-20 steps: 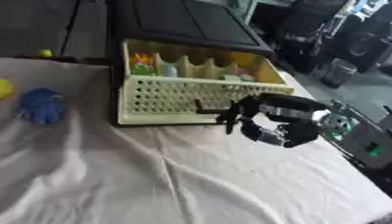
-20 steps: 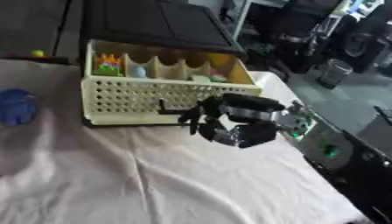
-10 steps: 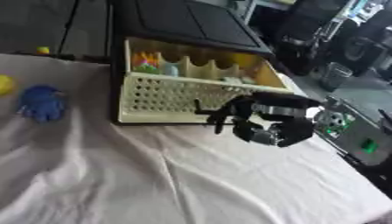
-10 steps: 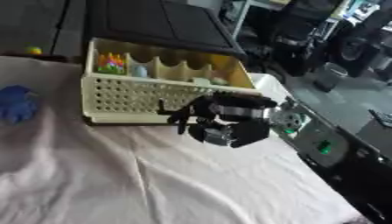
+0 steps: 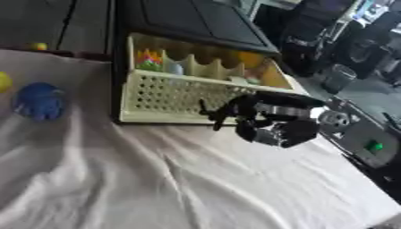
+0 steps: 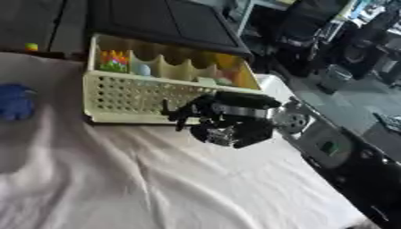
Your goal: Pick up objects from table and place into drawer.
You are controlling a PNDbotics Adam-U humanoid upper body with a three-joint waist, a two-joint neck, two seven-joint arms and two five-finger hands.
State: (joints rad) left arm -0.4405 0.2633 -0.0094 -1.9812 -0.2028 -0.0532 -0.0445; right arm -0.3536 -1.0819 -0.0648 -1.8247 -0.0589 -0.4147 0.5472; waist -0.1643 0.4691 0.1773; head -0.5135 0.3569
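Observation:
A cream perforated drawer [image 5: 164,96] stands open at the middle back of the white cloth, its compartments holding a colourful item [image 5: 150,59], a pale blue one [image 5: 177,68] and an orange one [image 5: 250,58]. My right hand [image 5: 270,123] hovers just in front of the drawer's right front corner, fingers [image 5: 223,112] spread toward the left and holding nothing. A blue soft object [image 5: 39,101] lies on the cloth at the left, with a yellow object [image 5: 4,82] at the picture's edge beside it. My left hand shows in neither view.
A black cabinet [image 5: 196,20] rises behind the drawer. A small yellow ball [image 5: 37,46] sits at the back left. My grey right forearm with a green light [image 5: 374,145] reaches in over the table's right edge. The wrinkled white cloth [image 5: 156,179] covers the near side.
My right hand has drifted slightly left along the drawer's front, still holding nothing. The whole view has tilted a little; the objects on the cloth have not moved.

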